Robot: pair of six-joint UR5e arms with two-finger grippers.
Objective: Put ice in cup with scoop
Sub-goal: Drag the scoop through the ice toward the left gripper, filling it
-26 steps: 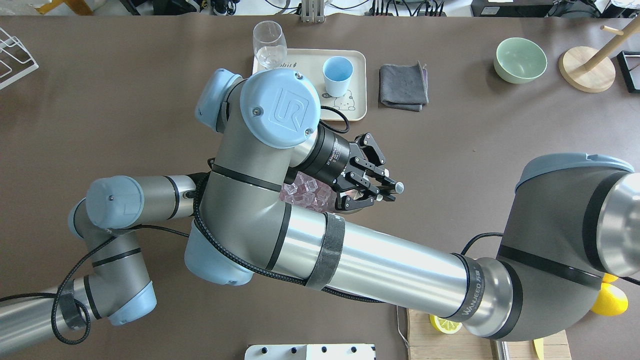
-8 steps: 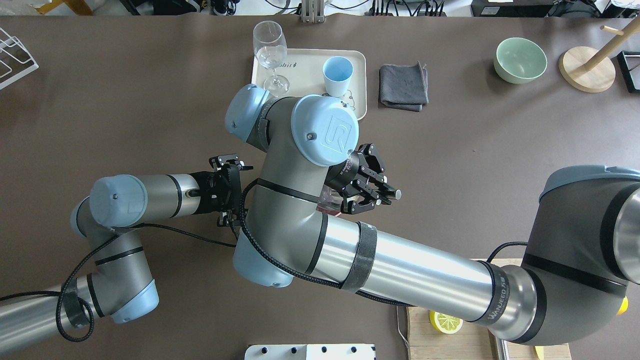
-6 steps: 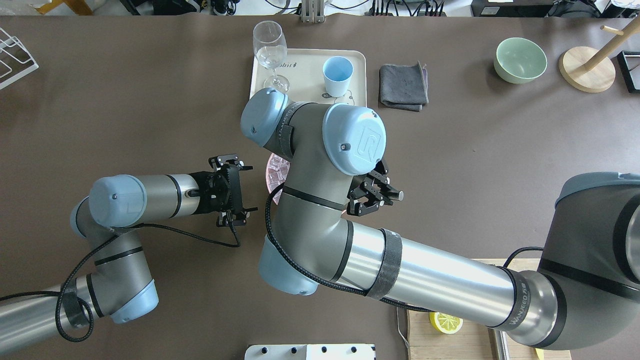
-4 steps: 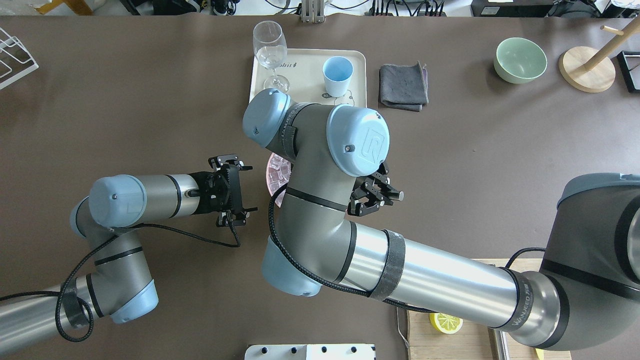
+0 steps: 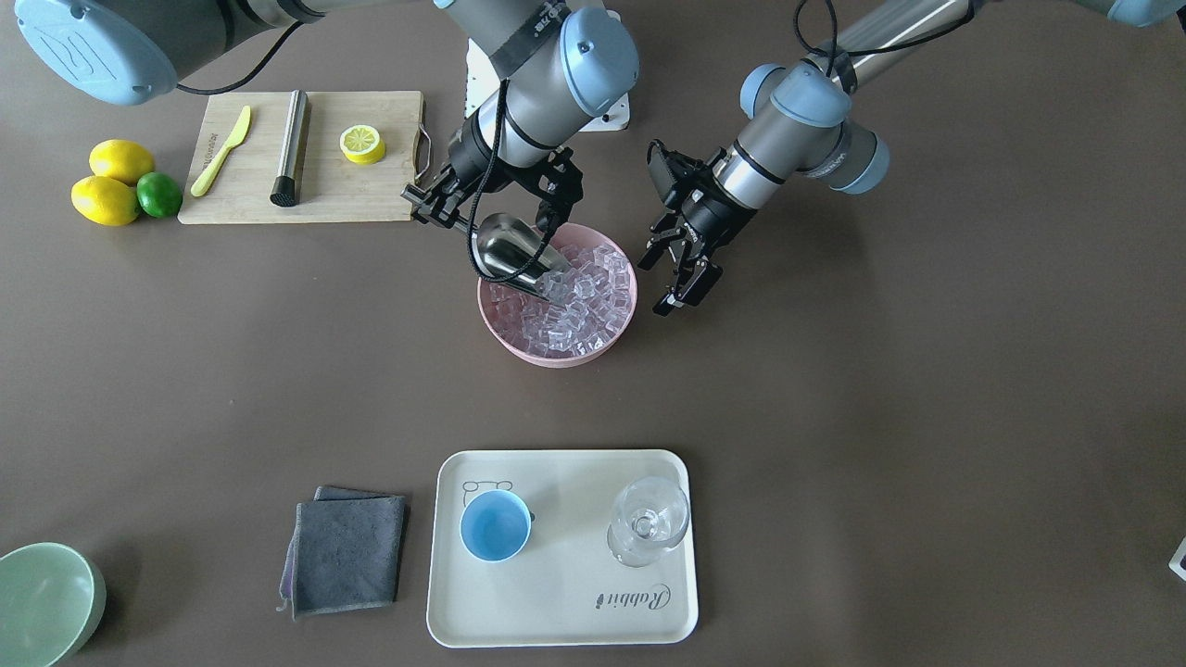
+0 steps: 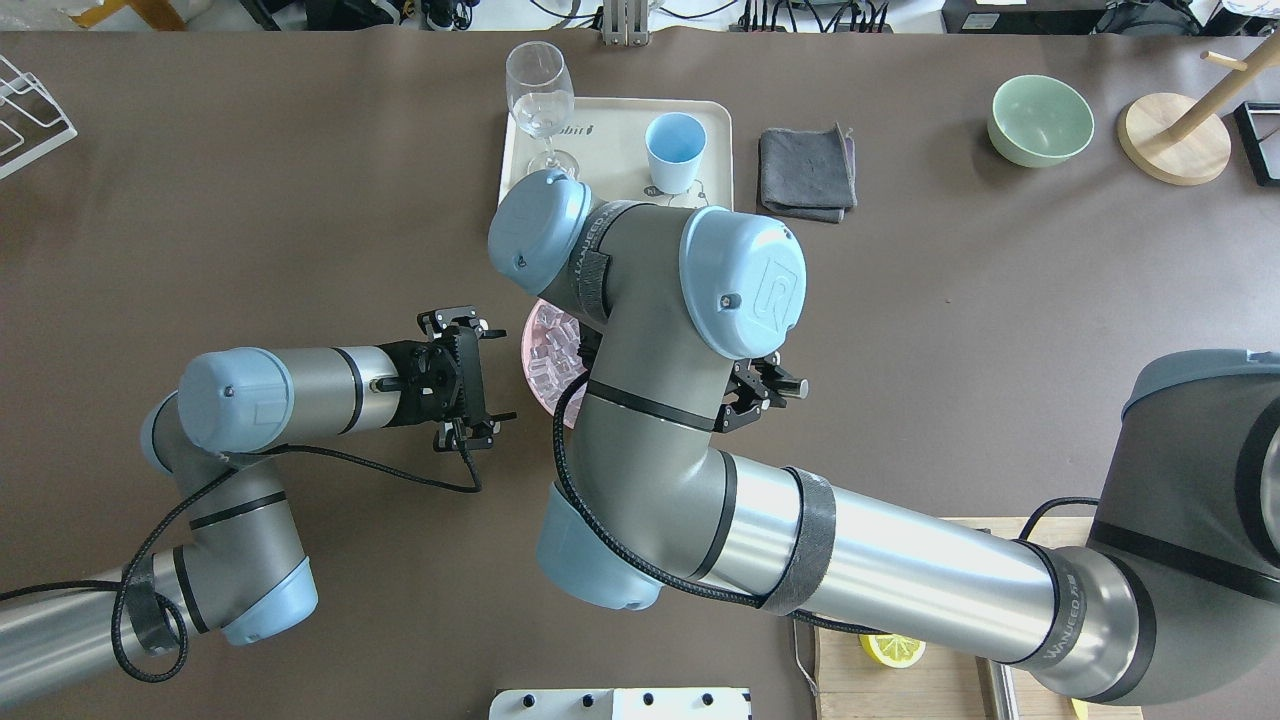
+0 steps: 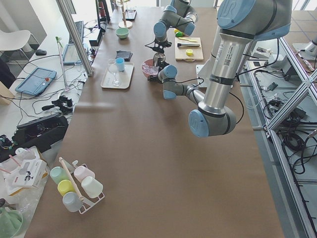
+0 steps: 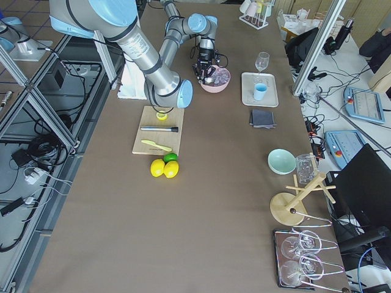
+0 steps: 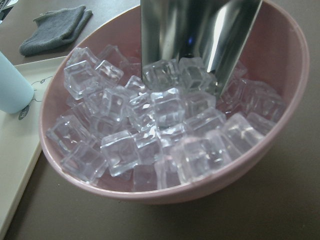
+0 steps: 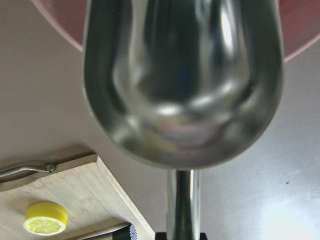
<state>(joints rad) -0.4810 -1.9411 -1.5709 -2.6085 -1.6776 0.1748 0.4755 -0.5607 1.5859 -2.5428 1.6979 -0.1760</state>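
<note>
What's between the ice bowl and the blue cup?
Front-facing view: only bare table, then the rim of the tray that the cup stands on.

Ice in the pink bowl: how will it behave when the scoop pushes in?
Likely slippery: the ice looks glassy. Cubes lie loose in the pink bowl, so they'll probably shift aside as the scoop digs in. Each is small, so probably light.

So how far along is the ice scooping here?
Done: the right claw grips the scoop by its handle. In hand: the scoop's lip sits in the ice in the pink bowl, trough looking empty; the left claw hangs open beside it. Left: lift a load and tip it into the cup, which looks empty, on the tray.
</note>
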